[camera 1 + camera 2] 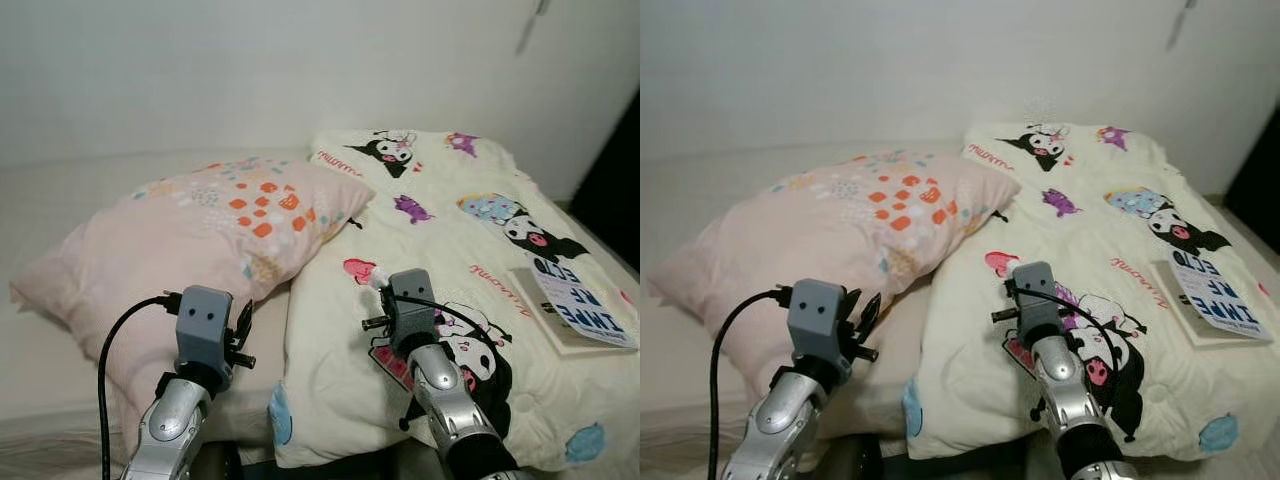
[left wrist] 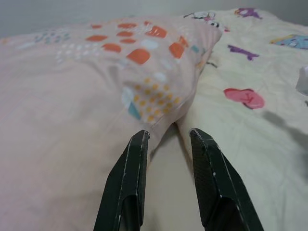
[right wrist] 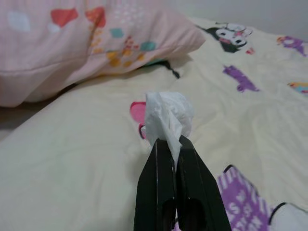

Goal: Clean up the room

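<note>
Bedding and a book on a bed, white wall behind.
Pink pillow (image 1: 180,240) with orange and teal patches at centre left, its right corner lying over the edge of a cream quilt (image 1: 450,230) printed with cartoon characters, which fills the right half. A book (image 1: 578,300) with blue lettering on its cover lies flat on the quilt at the right edge. Plain white wall (image 1: 250,70) across the top.

A pink pillow (image 1: 190,235) blocks the bed's left; the cartoon-print quilt (image 1: 450,230) right offers flat room, a book (image 1: 578,300) far right.
</note>
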Controlling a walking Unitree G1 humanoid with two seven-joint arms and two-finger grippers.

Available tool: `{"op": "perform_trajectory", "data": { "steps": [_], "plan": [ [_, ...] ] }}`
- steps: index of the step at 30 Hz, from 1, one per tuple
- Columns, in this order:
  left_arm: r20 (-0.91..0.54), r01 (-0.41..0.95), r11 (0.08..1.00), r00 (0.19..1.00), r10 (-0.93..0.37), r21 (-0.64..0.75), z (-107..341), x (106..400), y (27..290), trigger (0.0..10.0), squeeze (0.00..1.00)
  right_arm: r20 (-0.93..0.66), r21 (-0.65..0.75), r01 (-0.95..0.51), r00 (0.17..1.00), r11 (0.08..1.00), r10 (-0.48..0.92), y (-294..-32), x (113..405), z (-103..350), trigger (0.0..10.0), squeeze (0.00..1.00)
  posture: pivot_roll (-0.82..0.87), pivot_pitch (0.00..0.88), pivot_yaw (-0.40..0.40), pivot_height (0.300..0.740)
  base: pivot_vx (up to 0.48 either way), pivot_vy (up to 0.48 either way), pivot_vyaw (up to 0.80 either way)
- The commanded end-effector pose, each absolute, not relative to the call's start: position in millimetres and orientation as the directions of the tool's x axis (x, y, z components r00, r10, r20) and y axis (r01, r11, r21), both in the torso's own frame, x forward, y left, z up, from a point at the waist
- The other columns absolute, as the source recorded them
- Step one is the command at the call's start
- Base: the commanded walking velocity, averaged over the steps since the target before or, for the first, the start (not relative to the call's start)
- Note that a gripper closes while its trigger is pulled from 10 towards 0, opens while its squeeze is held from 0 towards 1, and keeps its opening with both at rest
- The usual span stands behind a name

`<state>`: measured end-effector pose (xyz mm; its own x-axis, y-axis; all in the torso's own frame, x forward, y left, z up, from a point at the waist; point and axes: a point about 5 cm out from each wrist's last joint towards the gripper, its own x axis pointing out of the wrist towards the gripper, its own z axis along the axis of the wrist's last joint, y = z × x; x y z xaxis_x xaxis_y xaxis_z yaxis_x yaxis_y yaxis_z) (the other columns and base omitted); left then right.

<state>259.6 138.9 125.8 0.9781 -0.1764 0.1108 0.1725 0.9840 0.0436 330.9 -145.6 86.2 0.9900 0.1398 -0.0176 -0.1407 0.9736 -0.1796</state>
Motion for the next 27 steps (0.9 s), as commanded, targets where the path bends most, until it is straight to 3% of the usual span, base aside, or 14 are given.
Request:
{"op": "perform_trajectory", "data": {
  "steps": [1, 6, 27],
  "plan": [
    [0.098, 0.163, 0.985, 0.981, -0.167, 0.049, 122, 258, 140, 10.0, 0.0, 0.0, -0.184, -0.145, 0.989, 0.972, 0.147, -143, 332, 90, 10.0, 0.0, 0.04, 0.028, -0.013, 0.559, 0.0, 0.0, 0.0],
    [0.034, 0.047, 0.996, 0.998, -0.05, 0.079, 106, 270, 142, 10.0, 0.0, -0.039, -0.158, -0.113, 0.993, 0.981, 0.109, -141, 317, 76, 10.0, 0.0, 0.02, 0.0, -0.019, 0.574, 0.0, 0.0, 0.0],
    [0.059, 0.009, 0.995, 0.998, -0.015, 0.101, 105, 272, 147, 10.0, 0.0, -0.073, -0.164, -0.138, 0.989, 0.977, 0.128, -131, 308, 76, 10.0, 0.0, 0.04, 0.0, -0.031, 0.649, 0.0, 0.0, 0.0]
  ]
}}
